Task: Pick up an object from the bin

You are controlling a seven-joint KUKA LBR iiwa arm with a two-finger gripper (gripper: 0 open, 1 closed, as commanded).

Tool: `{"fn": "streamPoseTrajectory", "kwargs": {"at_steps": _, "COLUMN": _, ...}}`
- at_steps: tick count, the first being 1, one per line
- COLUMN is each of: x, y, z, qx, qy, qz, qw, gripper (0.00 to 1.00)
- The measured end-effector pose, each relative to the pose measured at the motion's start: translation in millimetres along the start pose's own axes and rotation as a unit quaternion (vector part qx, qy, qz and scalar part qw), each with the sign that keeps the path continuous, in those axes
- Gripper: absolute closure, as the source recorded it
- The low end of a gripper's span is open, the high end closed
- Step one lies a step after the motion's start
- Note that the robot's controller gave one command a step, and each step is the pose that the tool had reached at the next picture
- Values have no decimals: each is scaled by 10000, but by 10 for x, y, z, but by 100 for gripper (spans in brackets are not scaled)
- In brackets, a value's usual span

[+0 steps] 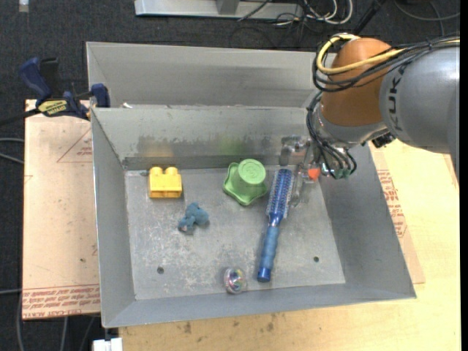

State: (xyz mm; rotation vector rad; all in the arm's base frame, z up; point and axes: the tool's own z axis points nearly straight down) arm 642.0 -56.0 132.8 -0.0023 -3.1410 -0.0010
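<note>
My gripper (297, 159) hangs under the orange-covered wrist at the bin's right back, just above the bristle end of a blue hairbrush (273, 224). The brush lies lengthwise on the bin floor, with its handle pointing toward the front. Left of the gripper, a green cup (246, 180) lies beside the brush head. I see nothing held by the gripper.
A yellow toy brick (165, 182) sits at the back left of the floor. A small blue figure (193, 218) lies left of centre. A glittery ball (235, 279) rests by the front wall near the brush handle's tip.
</note>
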Motion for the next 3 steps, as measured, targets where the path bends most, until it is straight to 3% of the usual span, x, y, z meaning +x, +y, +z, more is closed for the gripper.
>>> {"fn": "streamPoseTrajectory", "kwargs": {"at_steps": 1, "x": 156, "y": 89, "z": 591, "qx": 8, "qy": -52, "qz": -1582, "qw": 9874, "gripper": 0}}
{"fn": "streamPoseTrajectory", "kwargs": {"at_steps": 2, "x": 146, "y": 82, "z": 568, "qx": 16, "qy": -60, "qz": -1582, "qw": 9874, "gripper": 100}}
{"fn": "streamPoseTrajectory", "kwargs": {"at_steps": 3, "x": -25, "y": 252, "z": -676, "qx": 11, "qy": -65, "qz": -1548, "qw": 9879, "gripper": 100}}
